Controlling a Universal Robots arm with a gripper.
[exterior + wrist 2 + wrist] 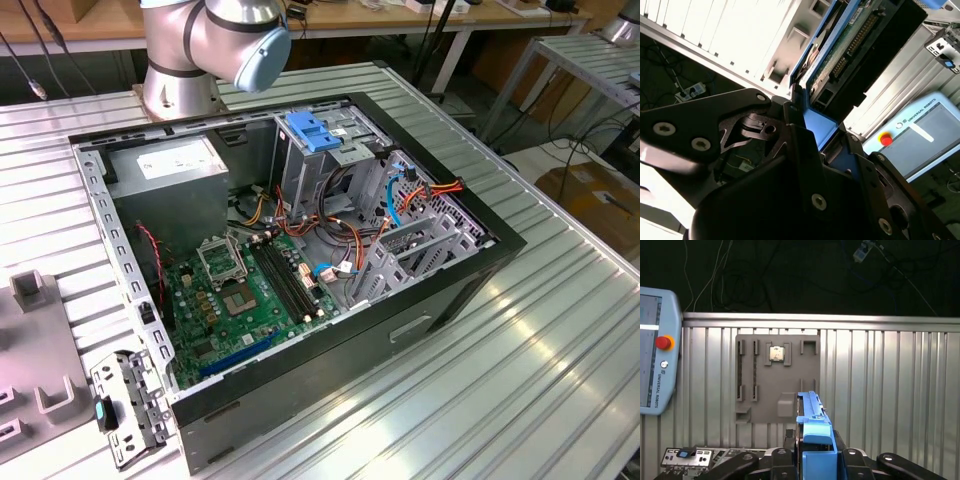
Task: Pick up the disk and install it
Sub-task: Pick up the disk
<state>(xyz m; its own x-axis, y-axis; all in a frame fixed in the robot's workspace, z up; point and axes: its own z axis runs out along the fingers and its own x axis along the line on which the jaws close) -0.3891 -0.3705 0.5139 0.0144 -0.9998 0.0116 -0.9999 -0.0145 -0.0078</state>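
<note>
In both wrist views the gripper (813,438) was clamped on the disk (810,407). Its black fingers (796,112) pressed against the bright blue carrier rails from either side. In the first wrist view the disk stood on edge between the fingers, and its narrow blue-framed side faced the camera. In the second wrist view its green circuit board and dark body reached away from the fingers.

The disk was lifted off the ribbed metal table (890,390). Beyond it a gray fixture plate (760,405) lay flat on the table, with a small square processor chip (777,353) seated in one of its recesses. A teach pendant (655,360) with a red stop button (662,342) lay beside the plate. A perforated metal port bracket (690,456) sat near the gripper.

In the exterior view the arm (215,40) rose from its base behind an open computer case (330,370) lying on its side on the table. Inside were a green motherboard (250,290), a gray power supply (165,170) and a drive cage (300,165) topped by a paler blue slotted bracket (318,133). Orange and light-blue cables (395,195) ran beside the cage.
</note>
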